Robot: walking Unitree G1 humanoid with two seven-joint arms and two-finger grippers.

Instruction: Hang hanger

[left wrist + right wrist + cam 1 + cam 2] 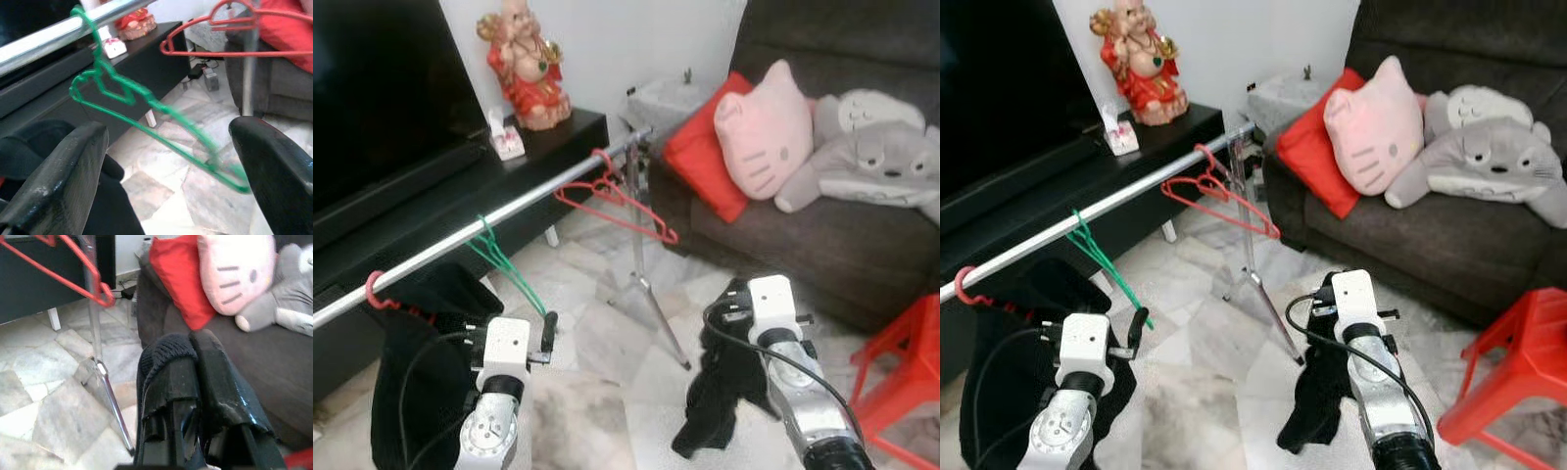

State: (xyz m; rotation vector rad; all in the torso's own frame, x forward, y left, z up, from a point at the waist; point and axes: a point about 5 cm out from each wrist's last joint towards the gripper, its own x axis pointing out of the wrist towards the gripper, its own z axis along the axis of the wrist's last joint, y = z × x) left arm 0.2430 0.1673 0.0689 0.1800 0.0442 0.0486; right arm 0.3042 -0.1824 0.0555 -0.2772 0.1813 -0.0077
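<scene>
A green hanger (504, 262) hangs by its hook on the silver rail (529, 204), its lower end slanting down toward me. My left gripper (168, 132) is open just below and in front of it, one finger (73, 171) on each side of the hanger's lower bar and neither touching it. Farther along the rail hangs an empty red hanger (619, 201). At the near left end, a red hook (376, 292) carries a black garment (416, 377). My right gripper (195, 350) is shut on a black cloth (715, 392) that dangles over the floor, right of the rack's stand.
The rack's tripod legs (651, 299) spread over the marble floor between my arms. A black TV cabinet (460, 191) with a red figurine (524, 64) runs behind the rail. A dark sofa (822, 245) with cushions and plush toys stands right, and a red stool (901, 372) is near right.
</scene>
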